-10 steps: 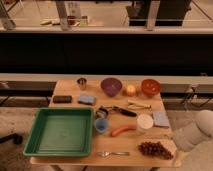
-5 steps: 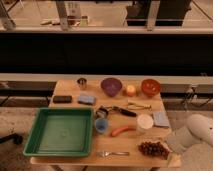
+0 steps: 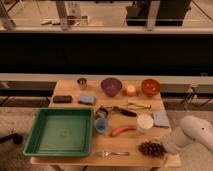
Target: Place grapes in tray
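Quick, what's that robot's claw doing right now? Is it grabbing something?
Gripper: open or closed cannot be told. It is at the front right corner of the table, just right of the grapes.

**Table layout, front to back**

The tray (image 3: 60, 131) fills the front left of the table (image 3: 70, 91). Just right of it stands a small cup (image 3: 101, 125), with a carrot-like piece (image 3: 122, 130) further right and a fork (image 3: 112, 153) before them at the front edge. The grapes (image 3: 151, 148) lie on the table right of the fork, well apart from the tray. The gripper (image 3: 169, 146) sits just right of the grapes, at the table's front right corner. A bowl (image 3: 111, 86) stands near the back edge, behind the cup.
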`<state>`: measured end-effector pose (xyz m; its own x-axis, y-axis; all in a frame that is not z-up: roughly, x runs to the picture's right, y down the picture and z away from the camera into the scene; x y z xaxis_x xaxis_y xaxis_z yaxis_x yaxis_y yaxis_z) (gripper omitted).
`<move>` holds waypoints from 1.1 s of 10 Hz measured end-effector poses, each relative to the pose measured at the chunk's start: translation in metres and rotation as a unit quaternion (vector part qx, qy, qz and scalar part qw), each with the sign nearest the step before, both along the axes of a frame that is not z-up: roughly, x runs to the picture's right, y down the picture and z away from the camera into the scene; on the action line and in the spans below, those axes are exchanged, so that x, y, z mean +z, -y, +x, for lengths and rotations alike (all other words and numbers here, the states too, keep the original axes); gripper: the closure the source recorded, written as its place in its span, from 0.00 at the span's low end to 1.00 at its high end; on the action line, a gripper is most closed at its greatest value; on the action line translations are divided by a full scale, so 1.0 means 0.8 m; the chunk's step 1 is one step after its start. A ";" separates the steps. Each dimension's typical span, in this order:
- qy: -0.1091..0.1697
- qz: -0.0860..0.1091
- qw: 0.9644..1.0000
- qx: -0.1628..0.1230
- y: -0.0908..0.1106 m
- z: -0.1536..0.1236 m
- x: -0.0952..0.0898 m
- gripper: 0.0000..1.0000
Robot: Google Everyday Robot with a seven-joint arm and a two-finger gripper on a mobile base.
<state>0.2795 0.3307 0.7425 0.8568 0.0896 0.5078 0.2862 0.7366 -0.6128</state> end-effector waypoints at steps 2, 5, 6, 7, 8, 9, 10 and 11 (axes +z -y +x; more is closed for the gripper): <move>0.005 -0.003 1.000 -0.005 0.001 0.003 -0.002 0.20; 0.000 -0.010 1.000 0.002 0.008 -0.004 -0.008 0.20; 0.002 -0.011 1.000 0.006 0.007 -0.006 -0.008 0.20; 0.004 -0.009 1.000 0.010 0.004 -0.005 -0.009 0.20; 0.004 -0.006 1.000 0.015 0.001 -0.003 -0.008 0.24; 0.004 -0.002 1.000 0.022 0.000 -0.001 -0.006 0.29; 0.005 0.002 0.999 0.032 0.000 0.002 -0.004 0.33; 0.006 0.004 0.999 0.039 -0.001 0.004 -0.002 0.41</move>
